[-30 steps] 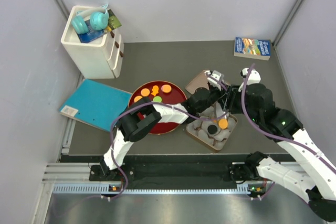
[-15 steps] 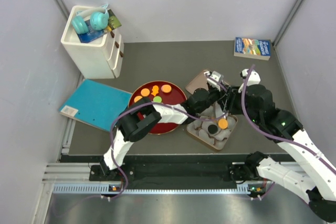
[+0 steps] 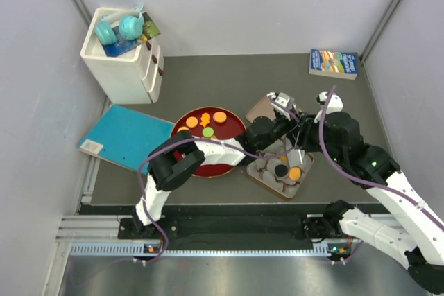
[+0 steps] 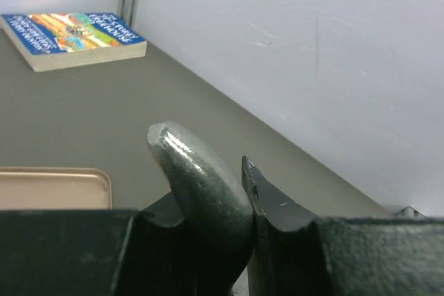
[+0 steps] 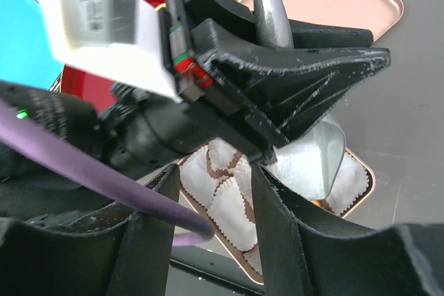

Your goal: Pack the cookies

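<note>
Left end effector point(image 4: 239, 206) clamped on spatula point(image 4: 198, 171), blade hung below over cup tray point(image 3: 263, 186) for drop-off. Orange cookie point(image 3: 295, 172) just below it, beside black cookie point(image 3: 280, 170). Right end effector point(image 5: 214, 178) parted, empty, nearby.

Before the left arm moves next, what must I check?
1. Left gripper shut on the grey metal spatula: ok.
2. Spatula blade above the brown tray of white crinkled paper cups: ok.
3. Cookie lying on the spatula blade: cannot tell.
4. Right gripper open and empty: ok.
5. Dark-red round plate cleared of cookies: not ok, orange discs and a green disc lie on it.
</note>
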Tool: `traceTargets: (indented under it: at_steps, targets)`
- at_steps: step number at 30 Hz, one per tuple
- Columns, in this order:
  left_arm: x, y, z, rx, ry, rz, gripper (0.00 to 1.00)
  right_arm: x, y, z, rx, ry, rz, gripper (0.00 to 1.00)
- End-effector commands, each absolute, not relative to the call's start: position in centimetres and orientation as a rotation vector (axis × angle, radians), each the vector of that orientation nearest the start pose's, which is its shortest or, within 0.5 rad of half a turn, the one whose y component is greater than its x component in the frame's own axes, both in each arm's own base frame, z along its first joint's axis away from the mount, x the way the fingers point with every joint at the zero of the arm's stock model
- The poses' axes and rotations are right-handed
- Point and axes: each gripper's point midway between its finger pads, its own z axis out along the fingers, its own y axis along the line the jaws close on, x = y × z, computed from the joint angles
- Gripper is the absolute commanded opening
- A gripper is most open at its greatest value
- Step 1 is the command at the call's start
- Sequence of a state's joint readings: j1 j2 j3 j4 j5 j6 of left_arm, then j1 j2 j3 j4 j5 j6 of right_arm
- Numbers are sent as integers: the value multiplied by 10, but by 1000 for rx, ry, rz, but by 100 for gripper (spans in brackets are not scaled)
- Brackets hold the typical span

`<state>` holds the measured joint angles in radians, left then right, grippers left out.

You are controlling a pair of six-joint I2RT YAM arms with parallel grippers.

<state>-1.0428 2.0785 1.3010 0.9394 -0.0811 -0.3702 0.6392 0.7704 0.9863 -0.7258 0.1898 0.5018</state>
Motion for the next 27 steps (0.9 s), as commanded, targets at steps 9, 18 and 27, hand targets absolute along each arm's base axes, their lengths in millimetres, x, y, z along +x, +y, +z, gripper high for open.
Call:
traceTargets:
  at_steps: [9,18,27]
  targets:
    - [291,-514,299,410,1224,-1099,0,217,146,260,-8,2075,528,46]
    - [339,-396,335,110,1218,-915,0,229,157,254,-30,2101,516,48]
    - [383,-219,339,-222,1273,-657,0,279,197,208,-88,2211,455,51]
